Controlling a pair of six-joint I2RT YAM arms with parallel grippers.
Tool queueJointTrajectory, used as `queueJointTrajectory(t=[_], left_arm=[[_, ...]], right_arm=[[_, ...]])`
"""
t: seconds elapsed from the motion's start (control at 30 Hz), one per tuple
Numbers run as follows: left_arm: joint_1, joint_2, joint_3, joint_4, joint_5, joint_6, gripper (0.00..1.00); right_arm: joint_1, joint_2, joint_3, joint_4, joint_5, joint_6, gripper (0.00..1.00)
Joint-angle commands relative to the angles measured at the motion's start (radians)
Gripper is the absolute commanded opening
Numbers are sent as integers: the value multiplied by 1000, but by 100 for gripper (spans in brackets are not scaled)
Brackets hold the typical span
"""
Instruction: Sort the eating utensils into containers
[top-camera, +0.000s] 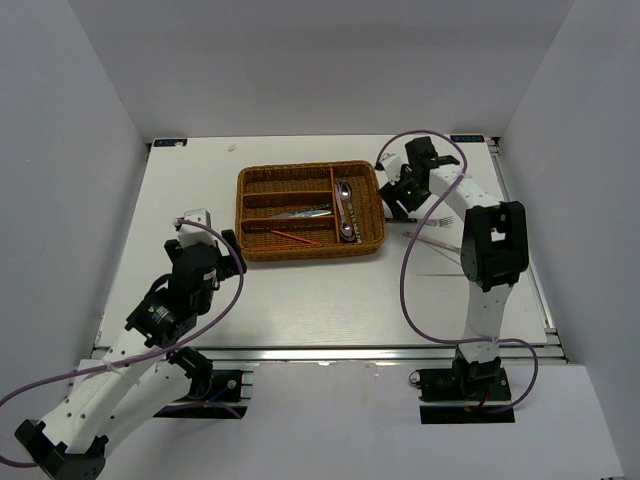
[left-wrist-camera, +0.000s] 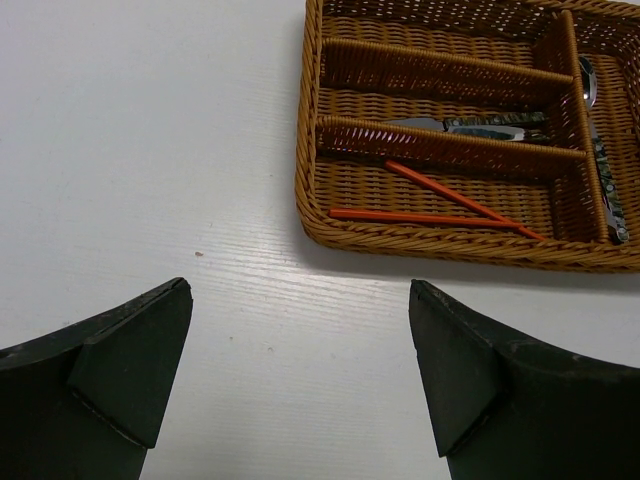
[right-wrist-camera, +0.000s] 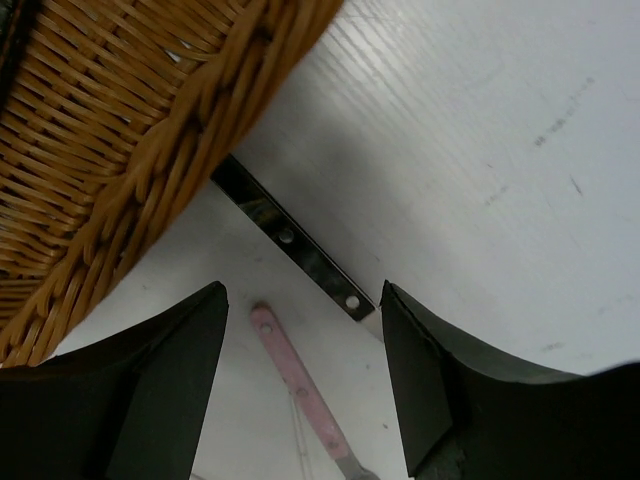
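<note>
Left gripper (left-wrist-camera: 298, 300) hangs over the bare white table (top-camera: 300, 310), just short of the near left corner of the wicker tray (top-camera: 310, 252). Its jaws are spread wide with nothing between them.

Inside the tray, two red chopsticks (left-wrist-camera: 440, 215) lie crossed at a shallow angle in the long slot nearest that arm. A knife (left-wrist-camera: 470, 125) rests in the middle long slot. The far long slot looks bare from the overhead view. Two shiny spoons (top-camera: 346, 210) lie side by side in the crosswise slot at the tray's right end.

Over to the right gripper (right-wrist-camera: 302, 295): it sits low by the right-hand outer wall of the tray, jaws apart, gripping nothing. Its wrist camera shows the woven wall close by at upper left. A dark riveted handle (right-wrist-camera: 300, 250) lies flat on the table right beside that wall; whether it touches the wicker I cannot tell. A pink handle (right-wrist-camera: 300, 385) lies on the table in line with the gap between the two fingers (right-wrist-camera: 150, 390), clear of both. These two pieces lie outside the tray.
</note>
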Motion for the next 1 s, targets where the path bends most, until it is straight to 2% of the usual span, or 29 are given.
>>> queueJointTrajectory(t=[0.0,0.33,0.4,0.5,0.53,0.63,0.7,0.8,0.87,0.97], left_arm=[[-5,-8,-7,13,8,6,98],[-5,9,-5,16,16,9,98],[-5,9,-5,14,14,9,98],[-5,4,-7,14,13,9,98],[-5,2,-7,14,14,9,98],[-5,1,-7,16,17,8,98],[-5,2,-7,16,19,8,98],[-7,6,-7,17,20,9,98],[-7,9,-7,16,20,9,98],[-7,9,-7,17,22,9,98]], right_arm=[[9,56,40,-17,-52,-73,68],[15,143,35,43,52,-107,64],[-2,177,67,20,75,-93,59],[-25,195,61,31,109,-81,40],[-28,197,49,48,155,-76,27],[-39,200,5,107,220,-73,13],[-48,203,-12,143,256,-73,11],[-60,200,-25,201,319,-67,0],[-69,194,-17,239,399,-50,0],[-79,169,55,244,436,33,0]])
